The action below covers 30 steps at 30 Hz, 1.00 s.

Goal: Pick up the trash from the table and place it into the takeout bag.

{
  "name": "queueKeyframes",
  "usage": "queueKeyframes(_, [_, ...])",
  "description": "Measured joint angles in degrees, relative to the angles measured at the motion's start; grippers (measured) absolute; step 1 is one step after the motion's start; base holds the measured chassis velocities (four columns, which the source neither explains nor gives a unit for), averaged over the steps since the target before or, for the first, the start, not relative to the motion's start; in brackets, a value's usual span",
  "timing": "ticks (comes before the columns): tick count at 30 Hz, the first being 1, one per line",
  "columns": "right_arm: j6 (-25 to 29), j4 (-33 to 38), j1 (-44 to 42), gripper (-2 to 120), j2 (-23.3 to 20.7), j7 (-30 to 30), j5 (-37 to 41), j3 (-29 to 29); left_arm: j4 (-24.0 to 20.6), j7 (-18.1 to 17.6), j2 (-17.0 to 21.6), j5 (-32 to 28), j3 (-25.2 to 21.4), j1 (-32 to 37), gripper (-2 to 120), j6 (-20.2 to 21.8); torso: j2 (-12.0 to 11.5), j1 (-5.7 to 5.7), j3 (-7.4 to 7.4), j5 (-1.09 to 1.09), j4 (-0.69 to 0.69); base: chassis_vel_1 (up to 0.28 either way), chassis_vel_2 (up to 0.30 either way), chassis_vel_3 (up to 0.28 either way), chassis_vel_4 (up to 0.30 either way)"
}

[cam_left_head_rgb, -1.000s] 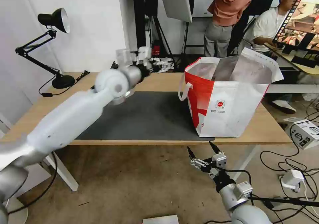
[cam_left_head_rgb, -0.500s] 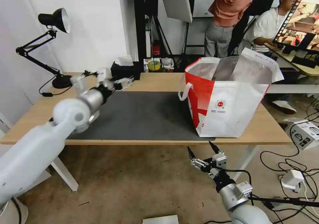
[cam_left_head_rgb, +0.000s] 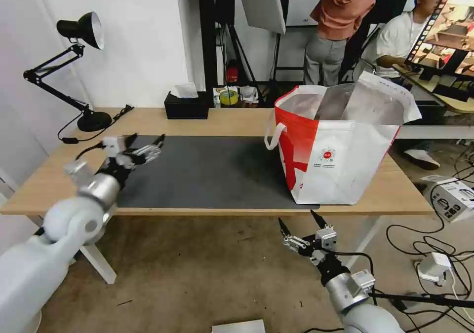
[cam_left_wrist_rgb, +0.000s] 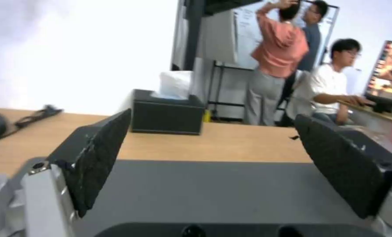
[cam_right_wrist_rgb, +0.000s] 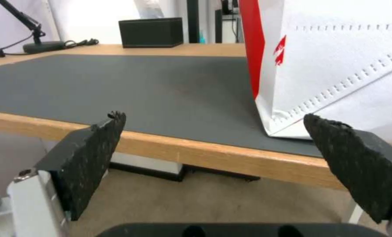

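The takeout bag (cam_left_head_rgb: 340, 145) stands open on the right part of the table (cam_left_head_rgb: 237, 122), red and white with a silver lining. In the right wrist view the takeout bag (cam_right_wrist_rgb: 336, 65) rises close by. The trash is out of view. My left gripper (cam_left_head_rgb: 146, 140) hovers open and empty over the left edge of the dark grey mat (cam_left_head_rgb: 212, 170). From its own wrist, the left gripper (cam_left_wrist_rgb: 212, 117) faces across the mat (cam_left_wrist_rgb: 213, 191). My right gripper (cam_left_head_rgb: 298, 223) hangs open in front of the table's front edge, and its wrist view shows the right gripper (cam_right_wrist_rgb: 214, 117) level with that edge (cam_right_wrist_rgb: 205, 154).
A black tissue box (cam_left_head_rgb: 186, 107) sits at the back of the table, also the tissue box (cam_left_wrist_rgb: 167, 115). A black desk lamp (cam_left_head_rgb: 81, 32) stands at the back left corner. Cables and white boxes (cam_left_head_rgb: 452, 197) lie on the floor at the right.
My left arm has swung from the back middle of the table leftward and toward me, ending over the mat's left edge. The right arm and the bag have not moved.
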Motion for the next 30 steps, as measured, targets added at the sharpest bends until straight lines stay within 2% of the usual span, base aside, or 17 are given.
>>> queueKeyframes(2, [0.0, 0.0, 0.0, 100, 0.0, 0.0, 0.0, 0.0, -0.8, 0.1, -1.8, 1.5, -3.5, 4.2, 100, -0.7, 0.0, 0.00, 0.00, 0.02, -0.01, 0.000, 0.000, 0.000, 0.000])
queueKeyframes(4, [0.0, 0.0, 0.0, 100, 0.0, 0.0, 0.0, 0.0, -1.2, 0.0, -3.2, 3.5, -5.2, 6.8, 100, -0.9, 0.0, 0.00, 0.00, 0.01, -0.01, 0.000, 0.000, 0.000, 0.000])
queueKeyframes(15, [0.0, 0.0, 0.0, 100, 0.0, 0.0, 0.0, 0.0, -2.2, -0.1, -11.6, 12.3, -11.2, 18.7, 100, -3.0, 0.0, 0.00, 0.00, 0.01, 0.00, 0.000, 0.000, 0.000, 0.000])
queueKeyframes(19, [0.0, 0.0, 0.0, 100, 0.0, 0.0, 0.0, 0.0, -2.3, 0.7, -13.2, 13.6, -12.1, 20.8, 100, -3.6, 0.0, -0.01, 0.00, 0.02, 0.00, 0.000, 0.000, 0.000, 0.000])
queueKeyframes(22, [0.0, 0.0, 0.0, 100, 0.0, 0.0, 0.0, 0.0, -2.4, 2.0, -15.7, 15.9, -12.6, 23.8, 100, -5.2, 0.0, 0.00, 0.00, 0.01, 0.00, 0.000, 0.000, 0.000, 0.000])
queueKeyframes(30, [0.0, 0.0, 0.0, 100, 0.0, 0.0, 0.0, 0.0, -2.6, 2.4, -18.1, 18.1, -12.7, 26.3, 100, -5.9, 0.0, 0.00, 0.00, 0.01, -0.01, 0.000, 0.000, 0.000, 0.000])
